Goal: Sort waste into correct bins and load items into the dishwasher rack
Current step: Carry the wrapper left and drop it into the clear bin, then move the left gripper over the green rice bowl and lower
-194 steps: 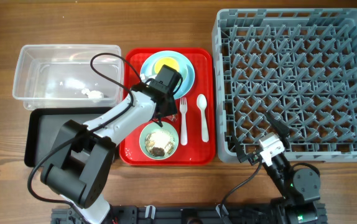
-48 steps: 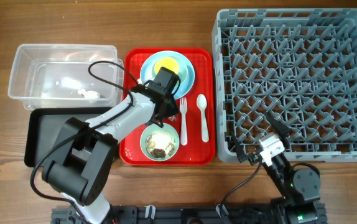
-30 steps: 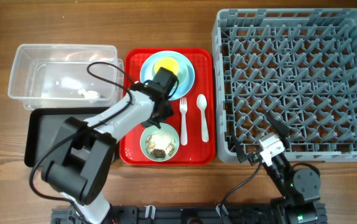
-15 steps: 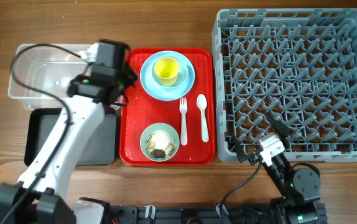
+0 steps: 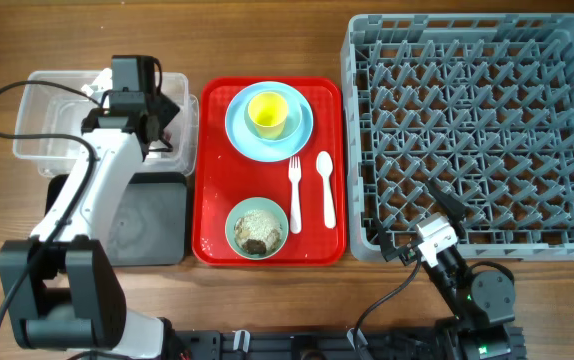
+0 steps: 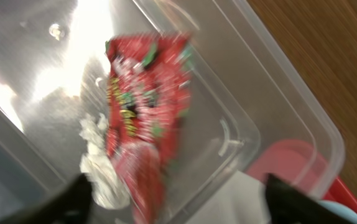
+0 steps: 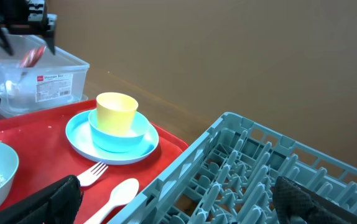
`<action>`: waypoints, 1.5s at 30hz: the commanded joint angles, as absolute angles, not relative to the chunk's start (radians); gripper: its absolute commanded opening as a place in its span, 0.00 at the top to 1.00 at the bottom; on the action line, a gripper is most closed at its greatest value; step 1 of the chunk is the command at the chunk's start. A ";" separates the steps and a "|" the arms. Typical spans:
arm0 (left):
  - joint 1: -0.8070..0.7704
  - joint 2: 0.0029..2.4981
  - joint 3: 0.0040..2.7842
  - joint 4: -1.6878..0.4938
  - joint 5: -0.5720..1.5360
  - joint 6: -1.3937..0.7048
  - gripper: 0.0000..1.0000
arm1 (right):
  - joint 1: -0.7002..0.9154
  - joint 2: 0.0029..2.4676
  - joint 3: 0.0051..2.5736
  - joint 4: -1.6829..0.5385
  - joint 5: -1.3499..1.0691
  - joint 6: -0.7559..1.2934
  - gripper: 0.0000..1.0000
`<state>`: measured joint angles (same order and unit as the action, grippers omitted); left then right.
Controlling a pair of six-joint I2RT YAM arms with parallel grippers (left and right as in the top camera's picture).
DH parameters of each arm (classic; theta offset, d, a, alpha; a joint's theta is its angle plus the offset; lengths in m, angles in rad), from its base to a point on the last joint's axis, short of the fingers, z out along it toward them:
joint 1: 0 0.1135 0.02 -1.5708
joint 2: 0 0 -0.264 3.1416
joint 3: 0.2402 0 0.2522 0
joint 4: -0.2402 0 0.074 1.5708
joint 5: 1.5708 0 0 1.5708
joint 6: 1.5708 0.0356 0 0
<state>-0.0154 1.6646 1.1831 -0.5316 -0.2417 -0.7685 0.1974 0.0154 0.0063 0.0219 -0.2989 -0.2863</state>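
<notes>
Left wrist: wrapper [image 6: 144, 112] beyond spread left end effector [image 6: 180, 200].

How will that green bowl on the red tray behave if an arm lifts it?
The green bowl looks like rigid plastic, so probably stiff and light. Loose rice-like scraps inside would likely spill if it tips. On the smooth red tray it may slide when nudged.

Looked to me like a robot test bench dressed as a dish station: wood-grain table [image 5: 267, 40], plain brown wall [image 7: 228, 50] behind the red tray [image 5: 212, 220], grey dishwasher rack [image 5: 477, 130] right of that tray, my cabled arm bases [image 5: 482, 295] in front of it.
</notes>
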 commanded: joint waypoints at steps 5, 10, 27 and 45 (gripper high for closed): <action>-0.012 1.570 1.195 -0.552 -0.173 -0.759 0.00 | 0.197 0.007 0.005 0.025 -0.305 -0.288 0.00; -0.060 1.444 1.195 -0.635 0.088 -0.736 0.03 | 0.197 0.007 0.005 0.025 -0.305 -0.287 0.00; -0.616 1.391 1.188 -1.052 0.122 -0.658 0.96 | 0.197 0.007 0.005 0.025 -0.305 -0.287 0.00; -0.879 1.447 1.153 -1.031 -0.118 -0.768 0.90 | 0.197 0.007 0.005 0.025 -0.306 -0.288 0.00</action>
<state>-0.8722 1.4117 1.1797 -1.0393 -0.0814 -0.7292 0.1974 0.0154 0.0063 0.0219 -0.2989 -0.2863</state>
